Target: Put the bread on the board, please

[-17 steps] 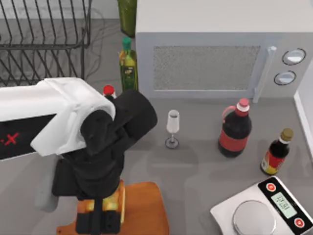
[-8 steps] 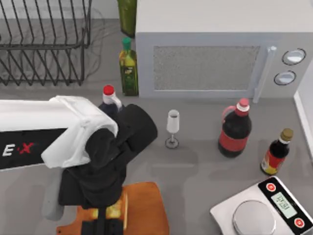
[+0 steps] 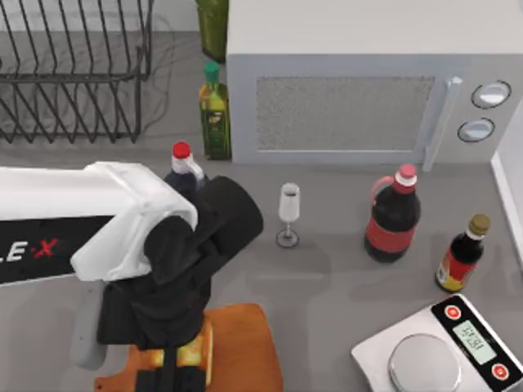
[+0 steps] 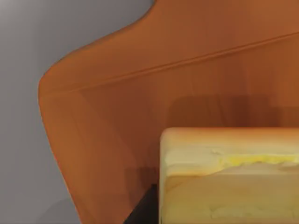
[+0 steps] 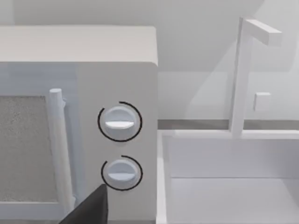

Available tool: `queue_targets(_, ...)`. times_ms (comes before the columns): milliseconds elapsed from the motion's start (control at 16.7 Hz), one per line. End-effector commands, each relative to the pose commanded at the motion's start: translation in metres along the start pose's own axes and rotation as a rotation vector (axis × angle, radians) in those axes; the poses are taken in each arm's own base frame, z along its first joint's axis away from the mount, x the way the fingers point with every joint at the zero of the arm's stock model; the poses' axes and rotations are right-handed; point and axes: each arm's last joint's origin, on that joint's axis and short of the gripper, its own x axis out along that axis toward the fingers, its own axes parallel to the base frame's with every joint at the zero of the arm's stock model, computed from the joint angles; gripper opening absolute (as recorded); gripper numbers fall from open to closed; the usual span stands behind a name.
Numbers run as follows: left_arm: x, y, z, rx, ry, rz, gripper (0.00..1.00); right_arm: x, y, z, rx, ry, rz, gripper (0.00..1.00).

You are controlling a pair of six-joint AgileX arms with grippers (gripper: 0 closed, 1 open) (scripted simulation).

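Orange-brown wooden cutting board [image 3: 245, 347] lies on the grey counter [image 3: 327, 278] below the stemmed glass [image 3: 288, 212], partly covered by the left arm and cut off at the picture's lower edge. From above, the golden-yellow toasted bread slice [image 3: 196, 351] is mostly hidden under the left gripper [image 3: 176, 367] — its jaws are clamped on the bread over the board. The left wrist view shows the bread [image 4: 229, 175] close above the board [image 4: 117, 116], a shadow beneath it. The right wrist view faces the white microwave [image 5: 79, 121]; whether those jaws are apart — cannot tell.
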Motion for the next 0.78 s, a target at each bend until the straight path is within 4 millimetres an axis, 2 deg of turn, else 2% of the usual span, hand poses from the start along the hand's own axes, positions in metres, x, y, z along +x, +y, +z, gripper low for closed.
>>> queue_targets(540,0.0000,0.0000,0.0000,0.000,0.000,0.000,0.98,0.0000,0.0000,0.0000,0.000,0.000,0.000,1.00)
queue_targets(780,0.0000,0.0000,0.0000,0.000,0.000,0.000,1.00,0.0000,0.0000,0.0000,0.000,0.000,0.000,1.00)
